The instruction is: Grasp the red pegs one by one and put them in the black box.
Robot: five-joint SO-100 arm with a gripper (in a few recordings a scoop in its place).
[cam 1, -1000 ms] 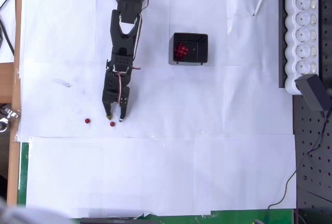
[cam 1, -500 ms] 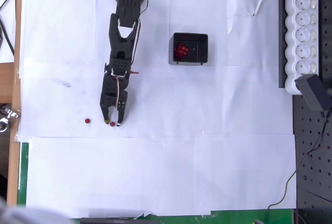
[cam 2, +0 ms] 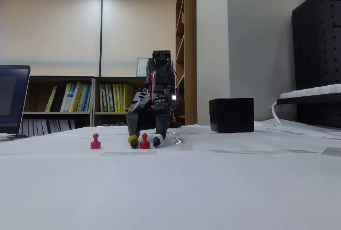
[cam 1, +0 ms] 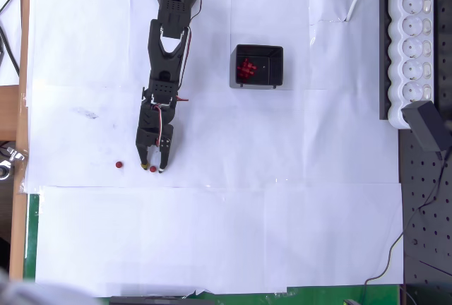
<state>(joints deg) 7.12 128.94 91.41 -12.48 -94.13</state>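
A white power strip [cam 1: 414, 44] is seen along the right edge of the paper-covered table [cam 1: 282, 213] in the overhead view, well apart from the work area, with a black adapter [cam 1: 429, 126] just below it. Bookshelves [cam 2: 80, 102] and a laptop edge [cam 2: 13, 99] are seen behind the table in the fixed view. Nothing lies between the arm and the black box [cam 1: 258, 66].

The arm [cam 1: 166, 51] is stretched forward from the top of the overhead view, and the gripper [cam 1: 152, 168] is lowered to the table surface. Its fingers are parted, and one red peg [cam 2: 144, 141] stands upright between the tips; whether they touch it cannot be told.

Two pegs are counted on the table: the one between the fingers and a second peg [cam 1: 119, 165] near it to the left in the overhead view. A cluster of red pegs [cam 1: 246, 69] lies in the left part of the box; their number cannot be told.
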